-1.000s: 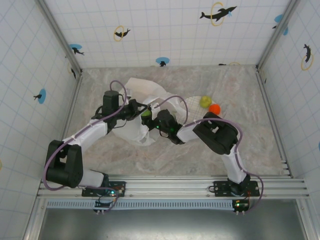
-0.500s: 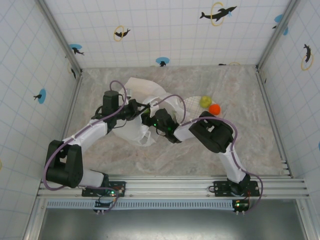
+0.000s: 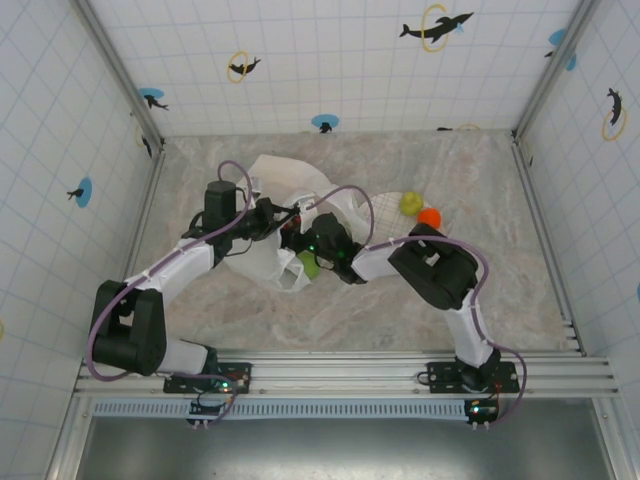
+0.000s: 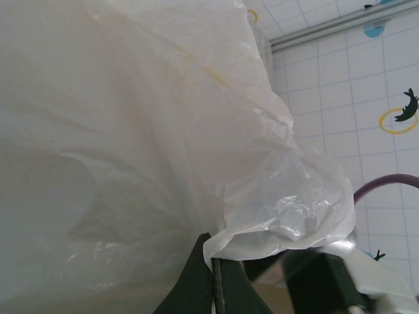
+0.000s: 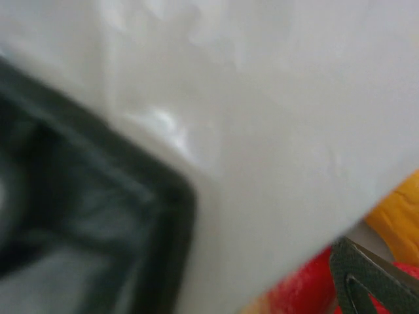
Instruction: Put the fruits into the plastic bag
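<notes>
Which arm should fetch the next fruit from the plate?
Right. The left fingers pinch the plastic bag, holding it; the yellow-green fruit and orange fruit on the plate lie on the right arm's side.

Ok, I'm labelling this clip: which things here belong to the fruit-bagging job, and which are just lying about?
Job: plastic bag; green fruit at its mouth; yellow-green fruit; orange fruit; left gripper, pinching the bag's edge.
Lying about: pale plate; dolphin wall stickers.
</notes>
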`<state>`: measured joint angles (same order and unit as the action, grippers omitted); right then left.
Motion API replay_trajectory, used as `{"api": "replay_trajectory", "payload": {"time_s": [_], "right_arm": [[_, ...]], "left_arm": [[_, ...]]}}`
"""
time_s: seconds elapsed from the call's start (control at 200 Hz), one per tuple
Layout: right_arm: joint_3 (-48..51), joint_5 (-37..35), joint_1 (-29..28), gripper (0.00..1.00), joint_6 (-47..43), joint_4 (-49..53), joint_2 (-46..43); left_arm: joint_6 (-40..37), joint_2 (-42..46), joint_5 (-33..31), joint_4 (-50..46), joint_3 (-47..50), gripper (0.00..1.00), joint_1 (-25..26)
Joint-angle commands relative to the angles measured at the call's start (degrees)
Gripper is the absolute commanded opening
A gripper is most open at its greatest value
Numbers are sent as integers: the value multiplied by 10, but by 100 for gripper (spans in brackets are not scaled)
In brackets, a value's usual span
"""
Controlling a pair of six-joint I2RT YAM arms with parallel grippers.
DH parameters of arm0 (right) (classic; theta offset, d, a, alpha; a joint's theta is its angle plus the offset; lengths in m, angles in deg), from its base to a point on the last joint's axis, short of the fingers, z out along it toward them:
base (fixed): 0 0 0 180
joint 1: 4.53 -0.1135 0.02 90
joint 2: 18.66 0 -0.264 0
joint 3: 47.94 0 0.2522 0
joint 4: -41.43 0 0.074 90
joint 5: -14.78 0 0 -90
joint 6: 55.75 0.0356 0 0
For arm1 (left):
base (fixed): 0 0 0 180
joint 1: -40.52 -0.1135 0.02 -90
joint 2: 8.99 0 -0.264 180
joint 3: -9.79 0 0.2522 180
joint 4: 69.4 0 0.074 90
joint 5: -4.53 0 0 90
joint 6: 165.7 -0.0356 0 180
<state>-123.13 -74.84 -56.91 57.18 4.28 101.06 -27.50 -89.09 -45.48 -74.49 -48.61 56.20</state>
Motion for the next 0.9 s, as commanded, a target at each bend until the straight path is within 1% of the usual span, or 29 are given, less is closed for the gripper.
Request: {"api": "replay_trajectory", "payload": {"time_s": [0.0,0.16,0.37,0.545,0.791,0.896], "right_arm": [[23,9,5,90,-14,2,-40],[60,17,14,90,-32,42,-86],[110,17,31,91,-72,141,-161],[143,25,34,93,-94,215,-204],[198,70,21,94,-96,243,-236],[215,71,13,93,-96,238,-249]], "left_arm": [[-4,5,1,6,4,0,-5],[-4,5,1,7,5,0,-6],[-4,-1,0,8,6,0,-7],[-3,-7,2,10,7,0,-9],[-1,-12,2,12,8,0,-9],[0,-12,3,11,8,0,-9]]}}
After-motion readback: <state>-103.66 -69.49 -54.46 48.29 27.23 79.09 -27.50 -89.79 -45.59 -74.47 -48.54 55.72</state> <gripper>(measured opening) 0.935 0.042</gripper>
